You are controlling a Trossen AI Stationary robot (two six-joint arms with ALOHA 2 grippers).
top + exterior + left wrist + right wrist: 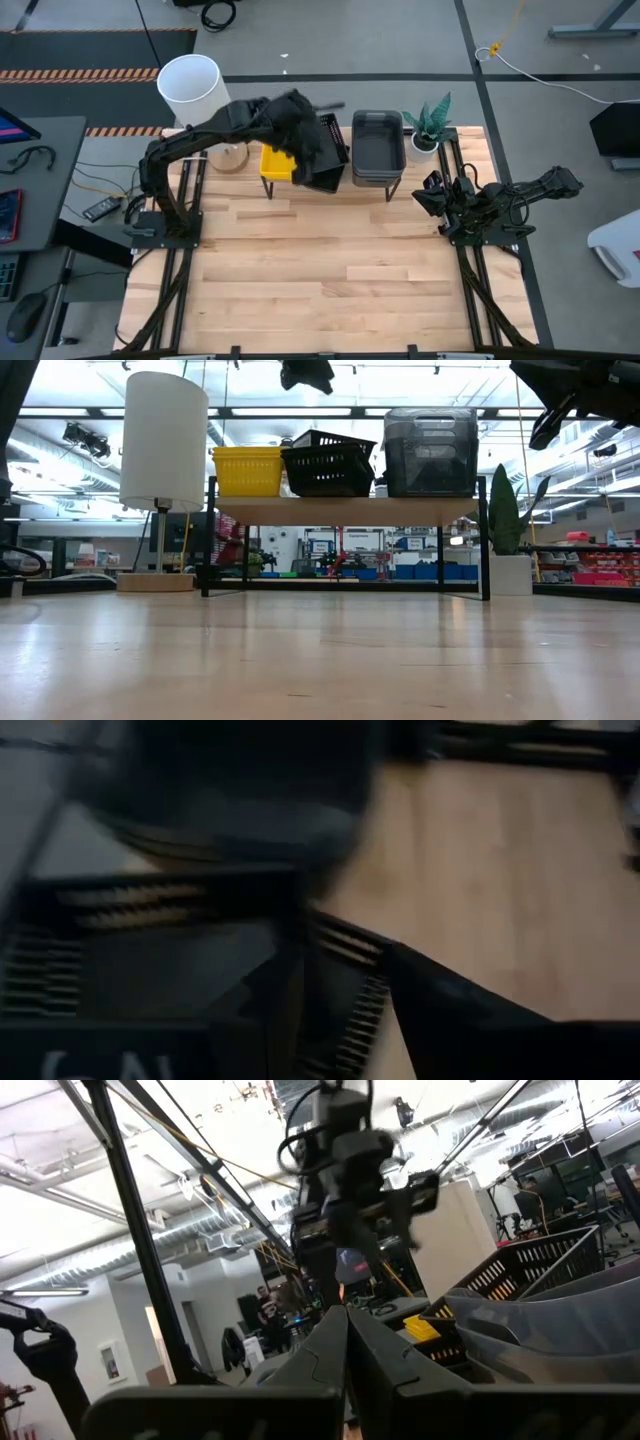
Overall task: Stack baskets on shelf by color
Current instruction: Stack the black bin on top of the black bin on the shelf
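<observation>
Overhead strip lights and open workshop bays are showing behind the low shelf with a light wooden plank top on thin black metal legs [345, 510], which is standing at the far edge of the wooden tabletop [330, 270]. Three stacks are resting on it: bright yellow plastic baskets [247, 470], black slotted plastic baskets [330, 463] and larger smoky-grey baskets [431, 452]. The left gripper [297, 120] is being held over the black stack, whose top basket is sitting tilted just beneath its fingers; those fingers are partly open. To finish well, the tilted basket should be pressed level into its stack before the arm is lifted. The right gripper [345, 1342] is waiting, pressed together and empty, beside the grey stack.
</observation>
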